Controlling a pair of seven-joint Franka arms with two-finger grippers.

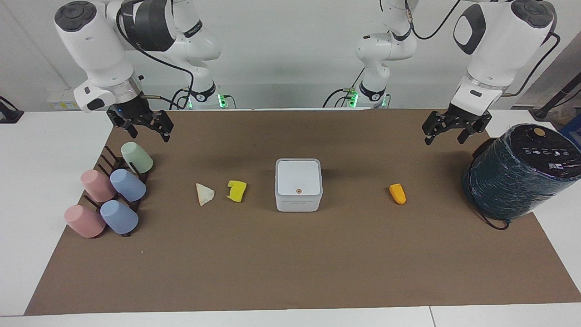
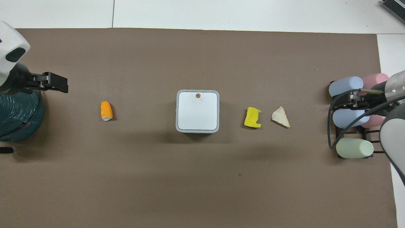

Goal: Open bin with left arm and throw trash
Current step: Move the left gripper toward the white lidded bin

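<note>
The white square bin (image 1: pixel 298 184) stands mid-mat with its lid shut, the orange dot on the lid's edge farthest from the robots; it also shows in the overhead view (image 2: pixel 197 110). Toward the right arm's end lie a yellow chunk (image 1: pixel 237 190) (image 2: pixel 253 117) and a cream-white wedge (image 1: pixel 204 194) (image 2: pixel 281 117). Toward the left arm's end lies an orange lump (image 1: pixel 397 194) (image 2: pixel 106 110). My left gripper (image 1: pixel 447 131) hangs open and empty over the mat beside the dark cylinder. My right gripper (image 1: pixel 147 129), with a blue light, hangs open and empty above the blue cups.
A dark film-wrapped cylinder (image 1: pixel 517 172) (image 2: pixel 15 117) stands at the left arm's end of the table. A dark rack with several pastel cups (image 1: pixel 113 195) (image 2: pixel 348 117) lies at the right arm's end. The brown mat (image 1: pixel 290 263) covers the table.
</note>
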